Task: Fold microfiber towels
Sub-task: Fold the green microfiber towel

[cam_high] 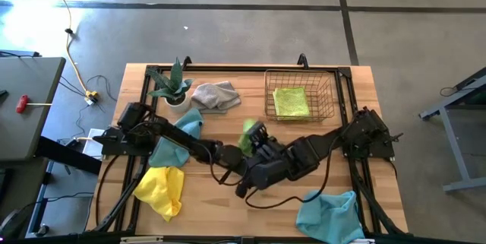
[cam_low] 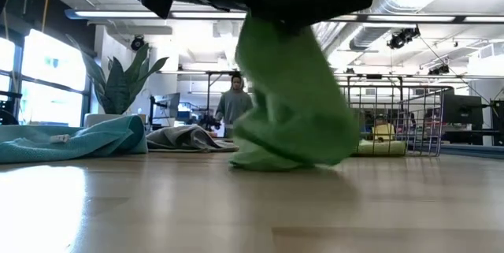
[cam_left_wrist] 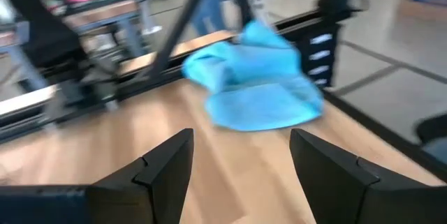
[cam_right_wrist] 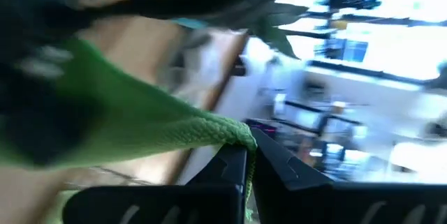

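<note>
My right gripper (cam_right_wrist: pixel 250 144) is over the middle of the table (cam_high: pixel 253 136), shut on a lime green towel (cam_low: pixel 287 95). My left gripper (cam_left_wrist: pixel 241 154) stands open just to the near side of it (cam_high: pixel 241 185), with nothing between its fingers. It faces a light blue towel (cam_left_wrist: pixel 258 84) bunched at the table's near right corner (cam_high: pixel 330 213). Another light blue towel (cam_high: pixel 176 144) lies under my left arm. A yellow towel (cam_high: pixel 161 191) lies crumpled at the near left and a grey one (cam_high: pixel 216 96) at the far side. A second lime green towel (cam_high: pixel 291 101) lies in the wire basket. My right gripper pinches the lime green towel at a bunched edge (cam_right_wrist: pixel 227 135) between its two shut fingers. The towel hangs slack below the gripper. Its lower end (cam_low: pixel 276 157) lies bunched on the table top.
A wire basket (cam_high: pixel 328 92) stands at the far right of the table. A potted plant (cam_high: pixel 171 86) stands at the far left. A person (cam_low: pixel 234 103) is in the room beyond the table. Bare wood lies between the yellow towel and the near blue one.
</note>
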{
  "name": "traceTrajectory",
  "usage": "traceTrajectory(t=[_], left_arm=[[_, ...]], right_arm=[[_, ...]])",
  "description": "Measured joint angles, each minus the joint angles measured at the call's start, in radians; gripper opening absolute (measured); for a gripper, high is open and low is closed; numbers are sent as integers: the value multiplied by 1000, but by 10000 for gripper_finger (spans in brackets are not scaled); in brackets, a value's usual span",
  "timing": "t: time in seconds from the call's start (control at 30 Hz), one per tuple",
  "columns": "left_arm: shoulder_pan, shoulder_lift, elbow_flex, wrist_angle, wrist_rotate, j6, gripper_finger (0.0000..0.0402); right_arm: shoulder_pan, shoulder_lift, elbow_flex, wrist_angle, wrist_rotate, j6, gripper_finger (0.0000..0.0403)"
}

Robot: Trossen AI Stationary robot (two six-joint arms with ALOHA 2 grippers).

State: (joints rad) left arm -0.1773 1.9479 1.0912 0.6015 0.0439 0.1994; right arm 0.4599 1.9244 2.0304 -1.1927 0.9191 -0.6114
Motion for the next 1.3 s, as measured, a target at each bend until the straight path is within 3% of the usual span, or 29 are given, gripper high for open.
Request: traceTrajectory(t=[0.17,0.27,0.37,0.53,0.67,1.07,1.17,1.3], left_arm=[[-14,-4,0,6,-13,-23,229],[-23,-13,0,-1,-39,-34,229],[-28,-14,0,-8,-91,-36,229],[-37,-18,0,-7,-201,-32,229],[-55,-18,0,0,-279,-32,229],[-107,-18,0,74,-528,38,229],[-108,-18,0,63,-475,6,229],[-99,-18,0,-7,-267,-111,229]], right_arm=[[8,0,0,-264,-231,354,0],[9,0,0,-373,-298,542,0],[16,0,0,-371,-331,607,0],[10,1,0,-353,-484,742,0],[-27,1,0,-381,-485,919,0],[-159,2,-5,-378,-440,1112,0],[-191,2,-5,-377,-444,1135,0],[-228,2,-5,-362,-439,1062,0]])
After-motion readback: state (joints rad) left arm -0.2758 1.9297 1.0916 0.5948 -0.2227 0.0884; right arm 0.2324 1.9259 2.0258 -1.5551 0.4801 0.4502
